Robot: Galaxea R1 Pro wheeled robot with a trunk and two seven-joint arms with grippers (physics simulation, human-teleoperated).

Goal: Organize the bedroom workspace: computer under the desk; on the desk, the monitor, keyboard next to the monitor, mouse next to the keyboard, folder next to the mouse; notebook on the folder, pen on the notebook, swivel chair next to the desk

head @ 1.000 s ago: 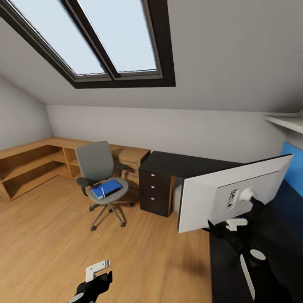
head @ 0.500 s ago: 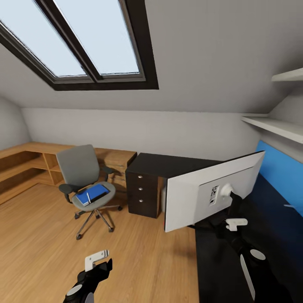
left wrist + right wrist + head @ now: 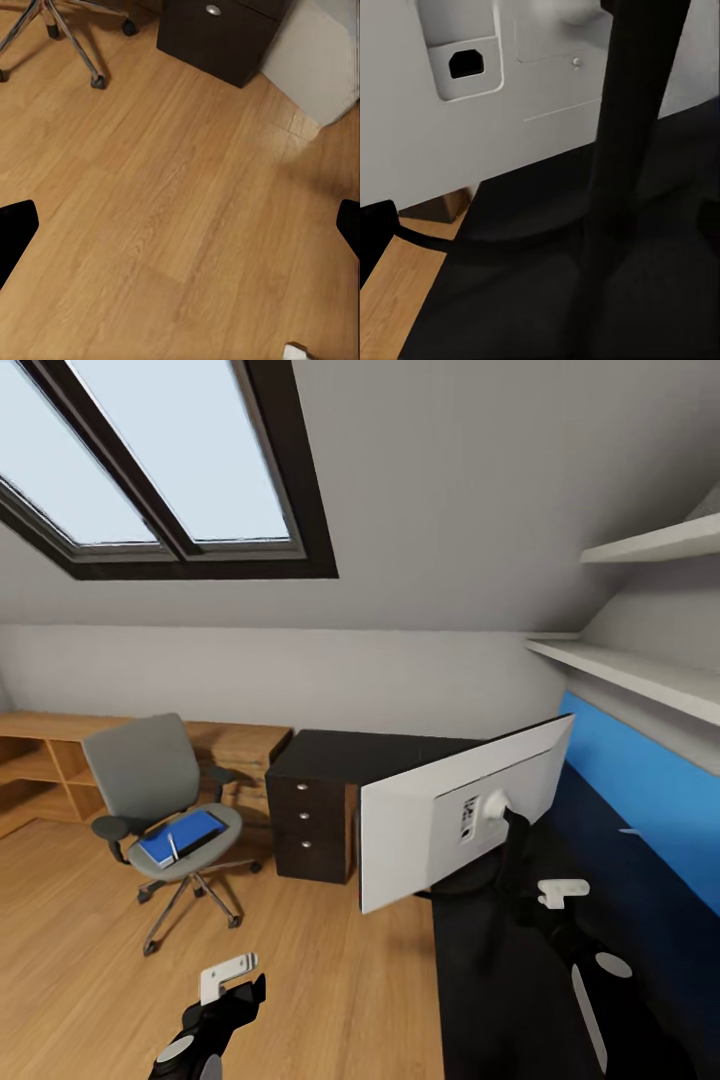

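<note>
Nearest, at 7 o'clock in the head view, the left gripper (image 3: 228,982) hangs over the bare wooden floor (image 3: 172,225). Its fingers stand released, holding nothing.

At 4 o'clock, the right gripper (image 3: 548,895) sits beside the thin dark stand (image 3: 630,135) of the wide flat monitor (image 3: 455,815), whose white back panel faces the camera. The stand foot rests on the long black table (image 3: 480,980). In the right wrist view the fingers sit apart on either side of the stand; whether they grip it cannot be told.

Further off, at 8 o'clock, the grey upholstered swivel chair (image 3: 150,780) stands well apart from the table. The bright blue flat folder (image 3: 180,838) lies on its seat with a thin pale object on top; its identity cannot be told. Beyond the monitor, the black drawer unit with silver knobs (image 3: 305,825) closes the table end.

Risks:
- The monitor stands near the table edge at an angle. A sideways push from the right arm could tip it off.
- The folder is probably the next pick; the chair may roll on its casters under contact.
</note>
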